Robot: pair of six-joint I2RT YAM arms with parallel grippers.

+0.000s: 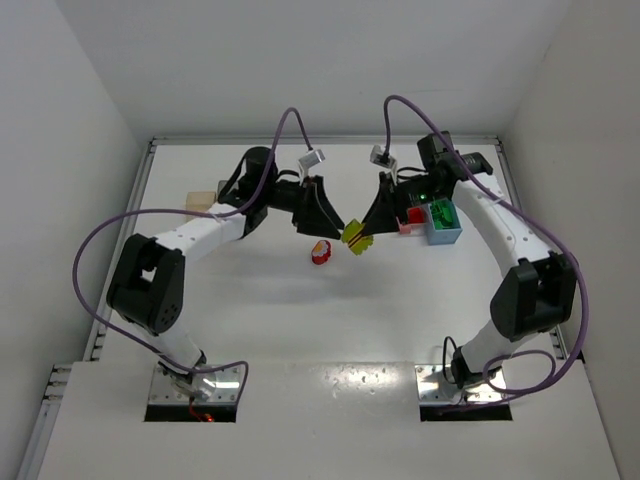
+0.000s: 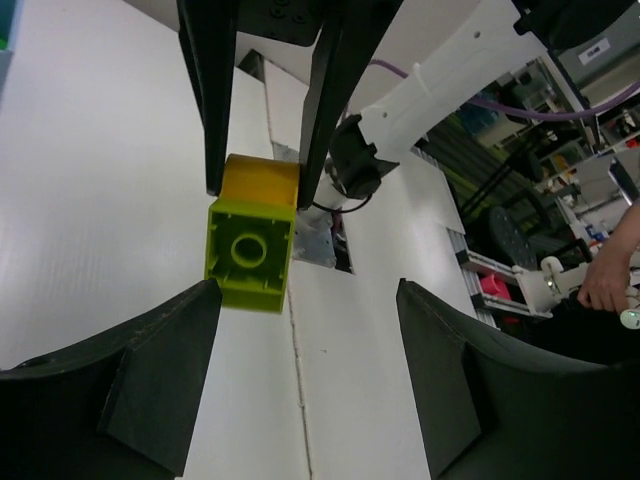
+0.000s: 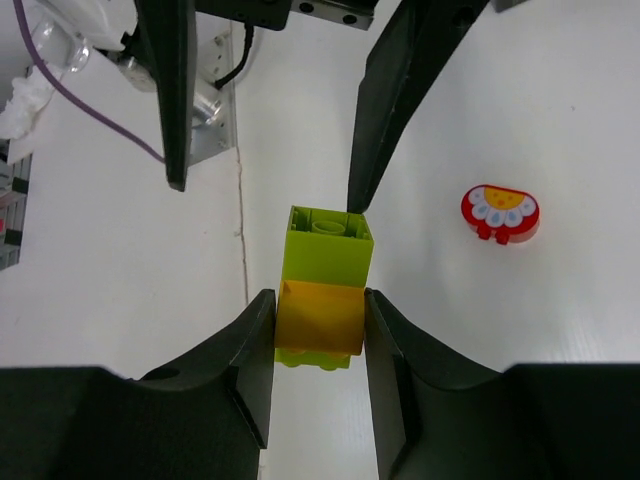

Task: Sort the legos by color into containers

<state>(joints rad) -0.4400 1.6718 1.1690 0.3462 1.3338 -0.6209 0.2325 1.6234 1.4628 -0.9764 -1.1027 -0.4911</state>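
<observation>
1. the right gripper (image 3: 318, 312) is clamped on the orange half of a lime-and-orange lego cluster (image 3: 327, 250), held above the table (image 1: 300, 320).
2. the left gripper (image 2: 308, 295) stands wide, facing the cluster's lime end without gripping it.
3. a red flower piece (image 1: 320, 252) lies on the table nearby.
4. the light blue container (image 1: 445, 235), far right, holds green legos (image 1: 441, 213).

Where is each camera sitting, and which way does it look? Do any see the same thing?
Top camera: high behind the robot, looking down at the table; left arm and right arm show whole.
Left wrist camera: on the left arm, looking past the open left fingers at the right fingers pinching the brick stack.
Right wrist camera: on the right arm, looking past the right fingers toward the left fingers.
Shared: both wrist cameras see that stack, from opposite sides.
</observation>
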